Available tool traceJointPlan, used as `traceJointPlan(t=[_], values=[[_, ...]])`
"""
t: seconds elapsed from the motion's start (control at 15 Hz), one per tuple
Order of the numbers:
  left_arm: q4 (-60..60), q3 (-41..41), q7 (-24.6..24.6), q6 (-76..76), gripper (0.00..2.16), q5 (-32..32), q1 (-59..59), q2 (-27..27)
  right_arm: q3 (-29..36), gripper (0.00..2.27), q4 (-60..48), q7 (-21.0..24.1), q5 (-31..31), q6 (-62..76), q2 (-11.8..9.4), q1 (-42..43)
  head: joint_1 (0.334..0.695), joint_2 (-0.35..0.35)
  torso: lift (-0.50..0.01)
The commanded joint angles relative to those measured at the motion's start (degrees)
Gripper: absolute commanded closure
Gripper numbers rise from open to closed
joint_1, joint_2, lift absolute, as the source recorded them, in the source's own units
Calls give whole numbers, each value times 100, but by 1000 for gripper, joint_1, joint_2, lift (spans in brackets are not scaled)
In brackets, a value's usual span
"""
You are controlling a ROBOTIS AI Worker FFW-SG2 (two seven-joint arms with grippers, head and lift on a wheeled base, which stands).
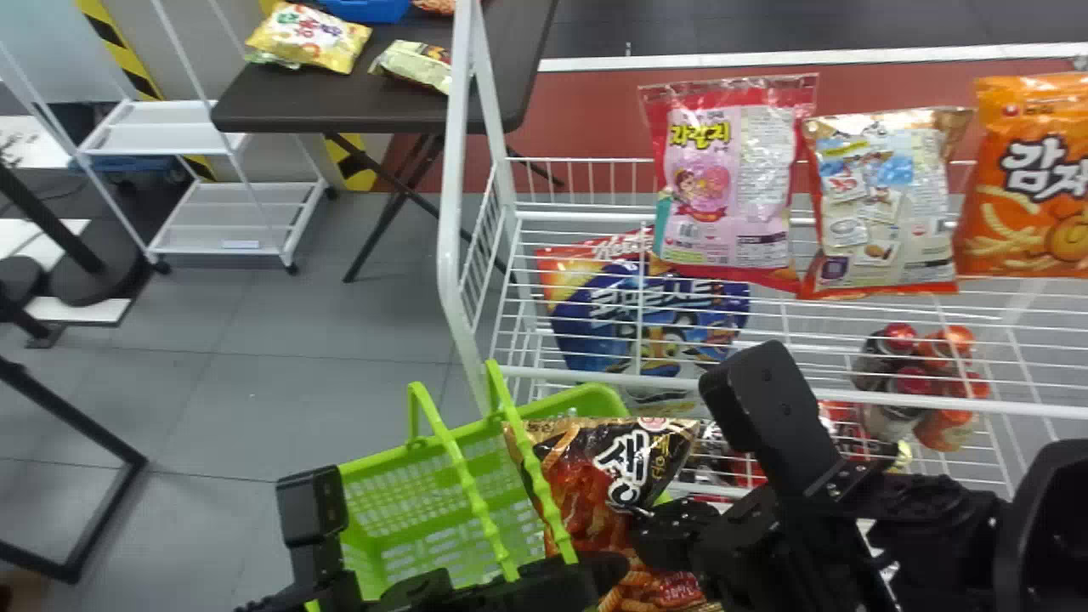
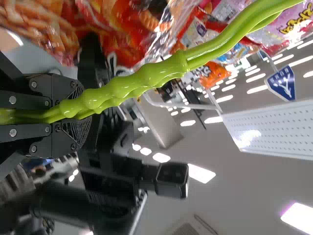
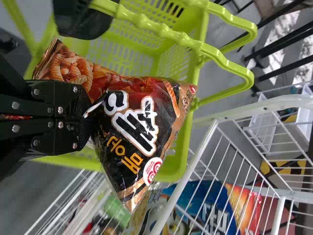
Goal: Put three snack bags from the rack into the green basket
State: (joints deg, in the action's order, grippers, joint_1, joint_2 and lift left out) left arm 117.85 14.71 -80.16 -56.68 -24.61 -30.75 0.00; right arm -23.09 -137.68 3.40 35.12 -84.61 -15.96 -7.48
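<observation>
My left gripper (image 1: 527, 586) is at the bottom of the head view, holding up the green basket (image 1: 408, 510). In the left wrist view the left gripper (image 2: 80, 113) is shut on the two green handles (image 2: 146, 78). My right gripper (image 1: 659, 531) pinches the edge of a black-and-red snack bag (image 1: 595, 484) over the basket's right side, behind one handle. The right wrist view has the right gripper (image 3: 88, 117) shut on this bag (image 3: 142, 127), in front of the basket (image 3: 173, 61). The bag hides part of the basket's inside.
A pink bag (image 1: 722, 187), a beige bag (image 1: 884, 204) and an orange bag (image 1: 1033, 178) stand on the white wire rack (image 1: 455, 255). A blue bag (image 1: 646, 314) and bottles (image 1: 914, 365) are lower in it. A dark table (image 1: 297, 110) stands behind, left.
</observation>
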Motion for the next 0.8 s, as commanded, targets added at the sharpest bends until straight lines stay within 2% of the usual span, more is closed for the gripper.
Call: traceJointPlan(t=[0.0, 0.07, 0.2, 0.33, 0.53, 0.73], values=[[-78, 129, -70, -147, 2145, -308, 25, -15, -2, 2236, 268, -146, 38, 396, 49, -26, 695, 201, 0], [-78, 190, -123, -252, 2145, -352, 25, -15, 7, 1899, 365, -305, 21, 537, 49, -34, 695, 214, 0], [-95, 304, -193, -322, 2145, -484, 25, -15, 24, -2, 523, -349, 21, 572, 49, -78, 695, 247, 0], [-95, 375, -211, -357, 2145, -519, 25, -15, 94, -2, 584, -366, 100, 660, 31, -122, 695, 269, 0], [-87, 427, -237, -410, 2145, -624, 25, -15, 428, 26, 910, -612, 654, 976, 22, -157, 695, 276, 0], [-87, 436, -228, -410, 2145, -624, 25, -15, 850, 29, 927, -665, 495, 1398, -13, -166, 695, 282, 0]])
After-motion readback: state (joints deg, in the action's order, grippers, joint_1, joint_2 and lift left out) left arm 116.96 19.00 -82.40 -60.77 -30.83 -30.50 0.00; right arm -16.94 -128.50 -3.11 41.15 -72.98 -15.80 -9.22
